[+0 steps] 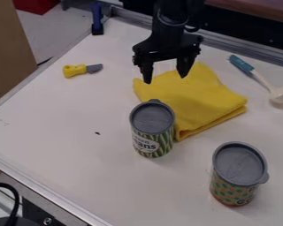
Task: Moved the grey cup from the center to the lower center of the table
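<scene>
The yellow towel [197, 99] is matt cloth, the grey lids [152, 118] dull plastic, the table edging [48, 191] metal.

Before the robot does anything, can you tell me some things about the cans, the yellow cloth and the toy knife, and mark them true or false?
1. The gripper is open and holds nothing. True.
2. The toy knife lies on the yellow cloth. False: it lies on the white table, away from the cloth.
3. The striped can is closer to the cloth than the dotted can is. True.
4. The dotted can has tipped over. False: it stands upright.
5. Both cans have grey tops. True.
6. The gripper is holding the striped can. False: that can stands on the table.
</scene>
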You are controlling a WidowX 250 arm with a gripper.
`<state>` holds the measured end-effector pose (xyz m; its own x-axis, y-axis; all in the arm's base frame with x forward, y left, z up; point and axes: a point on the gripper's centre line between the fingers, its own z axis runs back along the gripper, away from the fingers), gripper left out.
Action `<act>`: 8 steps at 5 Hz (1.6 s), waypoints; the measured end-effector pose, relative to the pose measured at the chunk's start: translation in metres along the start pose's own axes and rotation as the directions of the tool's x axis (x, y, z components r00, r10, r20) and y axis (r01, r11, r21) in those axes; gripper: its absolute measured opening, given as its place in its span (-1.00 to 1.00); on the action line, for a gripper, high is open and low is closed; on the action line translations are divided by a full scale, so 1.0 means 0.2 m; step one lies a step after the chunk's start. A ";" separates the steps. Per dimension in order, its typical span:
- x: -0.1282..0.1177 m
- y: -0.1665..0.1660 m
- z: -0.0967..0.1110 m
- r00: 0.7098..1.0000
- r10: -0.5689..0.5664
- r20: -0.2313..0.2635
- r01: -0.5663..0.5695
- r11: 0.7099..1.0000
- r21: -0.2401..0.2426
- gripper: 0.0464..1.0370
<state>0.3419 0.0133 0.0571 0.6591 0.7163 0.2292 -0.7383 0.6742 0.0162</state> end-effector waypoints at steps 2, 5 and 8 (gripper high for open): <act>0.01 0.01 -0.06 0.968 -0.251 0.004 0.251 0.968 0.011 0.92; -0.06 0.01 -0.12 0.674 -0.739 0.004 0.733 0.668 -0.132 0.92; -0.17 0.10 -0.16 0.639 -0.769 -0.025 0.760 0.636 -0.136 0.92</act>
<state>0.3102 0.0077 0.0175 0.9923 -0.0562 0.1101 0.0507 0.9974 0.0519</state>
